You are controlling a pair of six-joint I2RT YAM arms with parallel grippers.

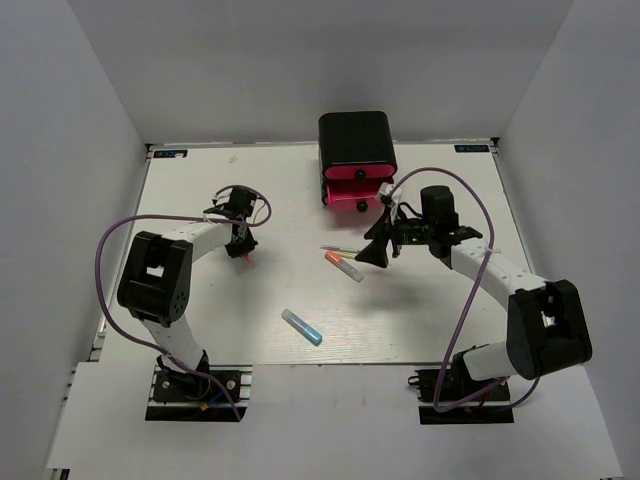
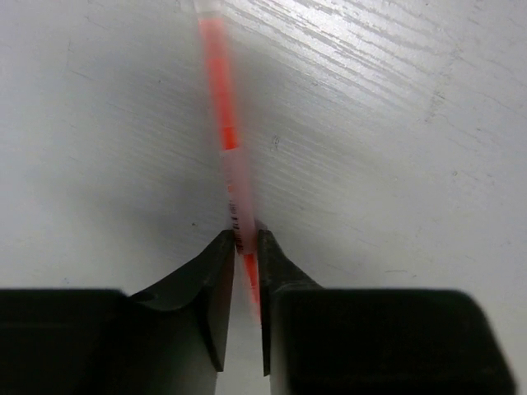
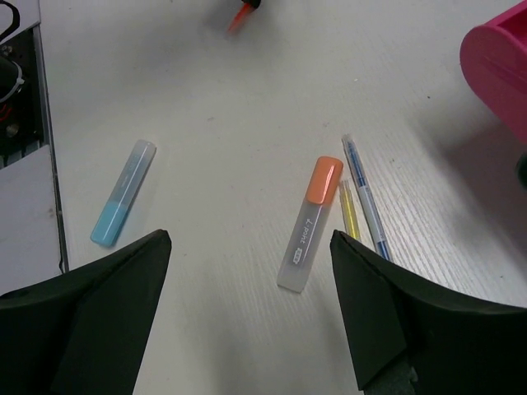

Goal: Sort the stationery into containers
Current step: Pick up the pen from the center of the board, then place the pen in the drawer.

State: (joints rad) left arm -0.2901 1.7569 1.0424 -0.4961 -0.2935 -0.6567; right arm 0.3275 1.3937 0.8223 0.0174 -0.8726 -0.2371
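Observation:
My left gripper (image 1: pixel 243 250) is shut on a thin red pen (image 2: pixel 218 90) low over the table at the left; the pen runs on past the fingertips (image 2: pixel 229 247). My right gripper (image 1: pixel 375 252) is open and empty above an orange-grey marker (image 3: pixel 311 222). A yellow pen (image 3: pixel 351 212) and a bluish pen (image 3: pixel 365 197) lie just right of the marker. A blue marker (image 1: pixel 301 327) lies alone nearer the front, also in the right wrist view (image 3: pixel 123 203). The black drawer box (image 1: pixel 355 135) stands at the back centre, with two pink fronts (image 1: pixel 357 190) showing.
White walls close in the table on the left, back and right. The pink drawer corner (image 3: pixel 498 66) stands close beyond my right gripper. The table's left edge with its rail (image 3: pixel 20 123) shows in the right wrist view.

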